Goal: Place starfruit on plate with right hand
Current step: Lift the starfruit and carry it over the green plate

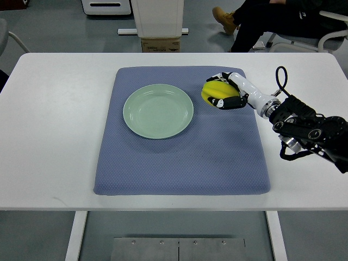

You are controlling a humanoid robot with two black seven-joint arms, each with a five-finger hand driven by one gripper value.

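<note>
The right hand (225, 92) reaches in from the picture's right edge and has its fingers (224, 102) wrapped around the yellow starfruit (213, 91), grasping it from the right side. The fruit sits over the upper right part of the blue-grey mat (179, 157), just beside the pale green plate (158, 111) but clear of its rim; whether it touches the mat or is held a little above it cannot be told from this steep view. The plate lies on the mat's upper middle, with nothing on it.

The mat rests on the white worktop (49, 136). The right arm (304, 128) is white at the wrist and black further back, with a black cable looping up near the forearm (the loop stands just above the wrist joint).

Beyond the far edge of the worktop stands a white pedestal (159, 17) with a brown cardboard box (160, 44) at its foot. A seated person's legs and a tan boot (224, 19) show at the upper right, next to a white chair (331, 32). No brand, label or writing is legible on any of these things; the box face is too small and dark to read.
</note>
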